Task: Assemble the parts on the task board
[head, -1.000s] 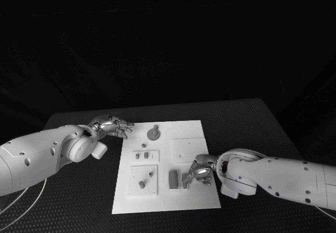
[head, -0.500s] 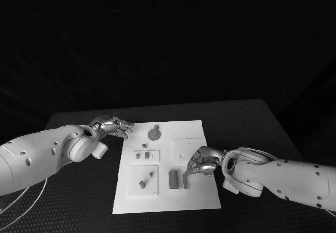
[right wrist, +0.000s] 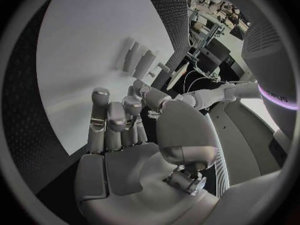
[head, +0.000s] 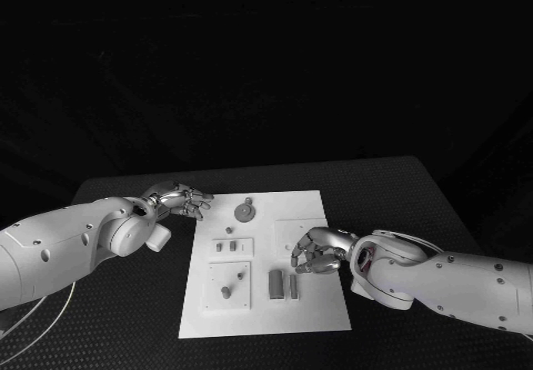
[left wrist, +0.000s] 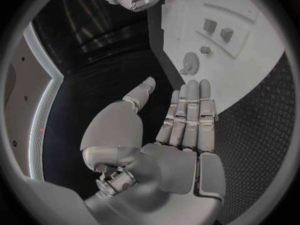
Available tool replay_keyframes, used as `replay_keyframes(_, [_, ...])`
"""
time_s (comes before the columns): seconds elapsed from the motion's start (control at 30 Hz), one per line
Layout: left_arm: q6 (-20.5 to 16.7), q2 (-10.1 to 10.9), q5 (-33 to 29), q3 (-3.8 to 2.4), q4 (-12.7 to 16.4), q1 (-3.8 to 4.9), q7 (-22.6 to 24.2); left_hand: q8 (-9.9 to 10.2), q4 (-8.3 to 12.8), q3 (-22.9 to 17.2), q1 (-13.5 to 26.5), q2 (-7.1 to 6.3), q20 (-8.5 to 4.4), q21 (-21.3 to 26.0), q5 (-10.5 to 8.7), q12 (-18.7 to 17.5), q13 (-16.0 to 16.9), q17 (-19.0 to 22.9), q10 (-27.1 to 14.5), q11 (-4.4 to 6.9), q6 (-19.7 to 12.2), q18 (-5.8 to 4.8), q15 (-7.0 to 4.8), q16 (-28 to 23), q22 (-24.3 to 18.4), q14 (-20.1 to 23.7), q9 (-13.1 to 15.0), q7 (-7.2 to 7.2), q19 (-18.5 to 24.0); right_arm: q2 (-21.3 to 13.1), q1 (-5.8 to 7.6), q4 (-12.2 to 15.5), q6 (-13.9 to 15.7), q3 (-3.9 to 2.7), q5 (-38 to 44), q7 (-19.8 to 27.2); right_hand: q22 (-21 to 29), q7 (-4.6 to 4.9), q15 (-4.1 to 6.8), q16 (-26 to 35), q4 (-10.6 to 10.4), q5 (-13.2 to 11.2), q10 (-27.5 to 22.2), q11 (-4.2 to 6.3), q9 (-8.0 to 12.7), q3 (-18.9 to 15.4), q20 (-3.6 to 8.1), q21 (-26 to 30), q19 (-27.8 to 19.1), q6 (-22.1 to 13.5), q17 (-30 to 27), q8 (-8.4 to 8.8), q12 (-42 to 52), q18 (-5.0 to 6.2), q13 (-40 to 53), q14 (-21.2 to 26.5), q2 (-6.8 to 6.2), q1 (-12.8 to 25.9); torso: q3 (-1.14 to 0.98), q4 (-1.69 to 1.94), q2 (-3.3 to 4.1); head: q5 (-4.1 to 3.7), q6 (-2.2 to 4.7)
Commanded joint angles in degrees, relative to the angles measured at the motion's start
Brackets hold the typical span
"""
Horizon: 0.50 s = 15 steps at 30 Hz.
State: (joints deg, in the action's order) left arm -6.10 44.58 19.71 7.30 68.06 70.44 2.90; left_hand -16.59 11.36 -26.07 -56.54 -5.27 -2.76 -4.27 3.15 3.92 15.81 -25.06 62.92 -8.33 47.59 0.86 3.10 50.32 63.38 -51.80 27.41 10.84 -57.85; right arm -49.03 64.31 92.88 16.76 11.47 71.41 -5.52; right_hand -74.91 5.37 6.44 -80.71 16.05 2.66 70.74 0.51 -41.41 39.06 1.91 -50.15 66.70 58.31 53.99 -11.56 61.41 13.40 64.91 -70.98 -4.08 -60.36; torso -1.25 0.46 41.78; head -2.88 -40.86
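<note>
Left hand (head: pixel 181 202) — silver, many-fingered — hovers over the black table (head: pixel 133 308) just beside the far-left corner of the flat white rectangular task board (head: pixel 316 312); its fingers (left wrist: pixel 189 112) lie extended side by side, holding nothing. On the board: a small round gear-like part (head: pixel 244 211) near the far edge and two bar-shaped parts (head: pixel 282 284) lying flat nearer the robot. Right hand (head: pixel 316 252) — fingers loosely curled and apart, empty — hangs above the board, just right of the bars.

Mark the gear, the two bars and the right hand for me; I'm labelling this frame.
gear (head: pixel 244 210): head view, on its round face.
two bars (head: pixel 276 284): head view, middle of the wider bar.
right hand (head: pixel 316 253): head view, on the curled fingers' backs.
</note>
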Motion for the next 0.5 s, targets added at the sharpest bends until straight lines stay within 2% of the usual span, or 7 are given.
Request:
replay_keyframes(0.03, [0.75, 0.00, 0.13, -0.02, 0.12, 0.05, 0.34, -0.24, -0.23, 0.18, 0.10, 0.40, 0.20, 0.22, -0.20, 0.08, 0.05, -0.06, -0.53, -0.05, -0.39, 0.68, 0.02, -0.35, 0.04, 0.22, -0.09, 0.14, 0.34, 0.18, -0.08, -0.21, -2.12, 0.00, 4.18, 1.39, -0.98, 0.75, -0.28, 0.36, 0.24, 0.11, -0.32, -0.31, 0.10, -0.25, -0.13, 0.34, -0.30, -0.82, 0.04, 0.34, -0.27, 1.60, -0.09, 0.30, 0.57, -0.31, 0.01, 0.04, 0.00, -0.02, -0.05])
replay_keyframes(0.3, [0.80, -0.04, 0.13, -0.02, 0.09, 0.05, 0.37, -0.23, -0.33, 0.23, 0.23, 0.48, 0.22, 0.22, -0.20, 0.08, 0.05, -0.07, -0.55, -0.07, -0.41, 0.67, 0.03, -0.36, 0.04, 0.22, -0.10, 0.16, 0.34, 0.73, -0.66, -0.46, -5.03, 0.01, 5.86, 0.20, -0.95, 0.96, -0.47, 0.54, -0.58, 0.11, -0.75, -0.51, 0.49, -1.05, -0.55, 0.53, -0.70, -1.15, 0.06, 0.74, -0.65, 1.60, -0.26, 0.67, 2.07, 0.60, 0.02, 0.01, 0.00, 0.00, -0.15])
replay_keyframes(0.5, [0.79, -0.09, 0.13, -0.02, 0.08, 0.05, 0.37, -0.24, -0.50, 0.27, 0.43, 0.74, 0.22, 0.22, -0.20, 0.08, 0.06, -0.08, -0.55, -0.07, -0.44, 0.67, 0.03, -0.38, 0.03, 0.23, -0.11, 0.16, 0.34, 1.39, -1.18, -0.82, -5.19, 0.01, 5.88, -0.06, -0.94, 0.99, -0.52, 0.59, -1.28, 0.11, -0.85, -0.54, 0.66, -1.49, -0.71, 0.60, -0.81, -1.18, 0.07, 0.85, -0.75, 1.60, -0.29, 0.79, 2.12, 1.44, 0.00, -0.01, -0.01, 0.00, -0.23])
